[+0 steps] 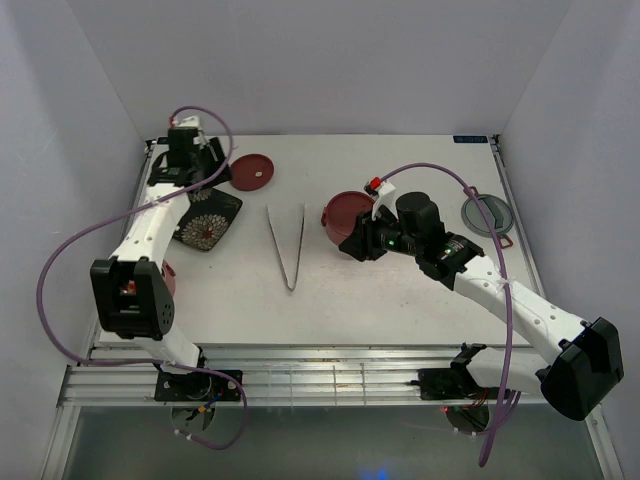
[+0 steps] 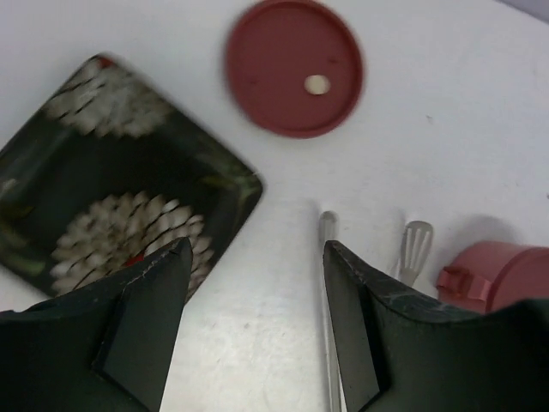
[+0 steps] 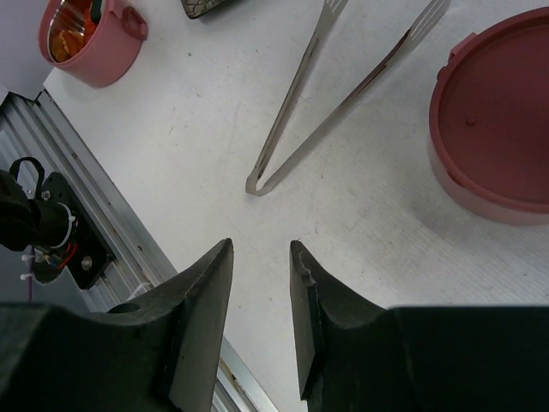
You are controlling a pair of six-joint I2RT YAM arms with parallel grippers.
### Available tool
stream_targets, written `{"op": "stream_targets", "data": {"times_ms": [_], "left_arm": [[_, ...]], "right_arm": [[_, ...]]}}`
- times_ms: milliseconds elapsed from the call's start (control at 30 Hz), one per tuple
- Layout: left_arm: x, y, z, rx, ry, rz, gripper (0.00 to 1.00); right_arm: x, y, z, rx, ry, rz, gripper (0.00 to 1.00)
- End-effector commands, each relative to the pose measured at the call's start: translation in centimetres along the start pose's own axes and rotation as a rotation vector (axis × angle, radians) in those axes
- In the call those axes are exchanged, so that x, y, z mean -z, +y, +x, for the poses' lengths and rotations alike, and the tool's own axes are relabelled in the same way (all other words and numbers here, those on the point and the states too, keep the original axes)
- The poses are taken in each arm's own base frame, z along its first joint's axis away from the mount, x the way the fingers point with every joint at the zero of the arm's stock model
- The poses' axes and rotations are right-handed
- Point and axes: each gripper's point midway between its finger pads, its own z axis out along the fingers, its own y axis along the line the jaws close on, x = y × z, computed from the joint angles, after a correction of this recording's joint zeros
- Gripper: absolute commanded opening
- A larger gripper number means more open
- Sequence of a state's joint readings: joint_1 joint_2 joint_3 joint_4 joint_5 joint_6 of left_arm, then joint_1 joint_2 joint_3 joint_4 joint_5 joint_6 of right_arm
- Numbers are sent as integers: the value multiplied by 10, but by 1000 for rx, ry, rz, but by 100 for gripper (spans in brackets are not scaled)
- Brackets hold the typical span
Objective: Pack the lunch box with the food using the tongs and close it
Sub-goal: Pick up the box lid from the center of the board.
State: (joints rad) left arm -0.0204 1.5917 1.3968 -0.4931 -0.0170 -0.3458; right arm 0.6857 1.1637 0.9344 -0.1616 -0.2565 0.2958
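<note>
White walls point(image 1: 350, 70) close in a pale flat table point(image 1: 400, 300), with the left arm point(image 1: 150, 225) and the right arm point(image 1: 500, 290) bolted at its near edge. At far left we see a dark square floral-patterned plate point(image 1: 228, 205). The left gripper point(image 2: 257, 249) hangs close by it, fingers spread wide with nothing between them. Right of centre sits a round dusty-red lunch box tier point(image 1: 340, 212) with its lid on. A second, open dusty-red tier point(image 3: 94, 69) stands near left, half hidden under the left arm in the top view, with orange food pieces point(image 3: 67, 30) in its steel bowl. A loose flat dark-red lid point(image 1: 253, 172) lies just right of the plate's far corner. We see no food on the plate.

Between the plate and the lidded tier lie the thin silver metal tongs point(image 3: 292, 94), flat on the table and untouched. Their long axis runs near to far, joined end near, slotted tips far. The right gripper point(image 3: 262, 246), fingers a narrow gap apart and gripping nothing, hovers just right of them. In its wrist view the joined end lies straight ahead of the fingertips. The left wrist view catches the tips and a long stretch of one side, close by the right finger. We judge the right arm the nearer, so the pick-up turns on a short move left onto the joined end
</note>
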Motion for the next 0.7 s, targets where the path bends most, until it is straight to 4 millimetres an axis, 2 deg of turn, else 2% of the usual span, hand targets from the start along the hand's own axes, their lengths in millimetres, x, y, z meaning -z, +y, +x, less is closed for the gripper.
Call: {"op": "stream_targets", "data": {"times_ms": [0,33,133,200,300,400,433,667], "left_arm": [[-14,-67,-19,-227,-83,124,73],[-20,-82,-13,-282,-77,141,73],[-51,-99,-4,-426,-51,170,76],[-73,-98,6,-484,-27,171,77],[-91,-98,8,-520,-37,168,76],[-114,-96,19,-527,-14,160,76],[-124,-95,29,-529,6,162,75],[-161,-98,44,-533,-15,185,75]], "right_arm": [[5,4,-18,25,-73,-6,39],[5,3,-20,28,-78,1,39],[8,1,-22,35,-87,19,39],[9,0,-23,42,-92,27,39],[11,-3,-25,49,-103,45,40],[14,-6,-26,53,-111,65,39],[14,-8,-27,57,-117,77,39],[15,-14,-29,64,-123,109,40]]}}
